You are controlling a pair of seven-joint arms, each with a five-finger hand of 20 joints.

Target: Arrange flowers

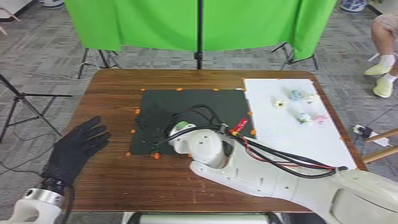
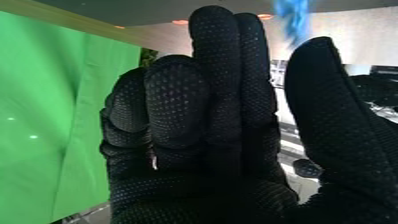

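Several flowers on a white board, left robot hand open, right partly closed

On the far half of the white board point(image 1: 277, 136), small artificial-looking flowers are spread. A blue flower point(image 1: 295, 94) is placed nearest the far edge, with a whitish flower point(image 1: 309, 98) beside it, toward the right edge. A pale flower with a yellow centre point(image 1: 280, 104) is set toward the left edge. Nearer the board's middle, a white-and-blue flower point(image 1: 304, 118) is seen beside a pink flower point(image 1: 320, 119), which is placed closer to the right edge.

The board is laid along the right edge of the brown wooden table point(image 1: 204, 192), next to a dark mat point(image 1: 204, 97) ringed by orange marks. Over the mat's left part the right hand point(image 1: 158, 136) is held, its outline hard to tell from the mat. In the right wrist view two of its fingers are seen extended and two curled, with the thumb apart; past the thumb's tip a blurred light-blue thing point(image 2: 291, 19) is seen, and whether it is touched cannot be told. By the table's left edge the left hand point(image 1: 78, 149) is held with relaxed, extended fingers.

Beyond the table's far edge, a green cloth point(image 1: 142, 25) is hung.
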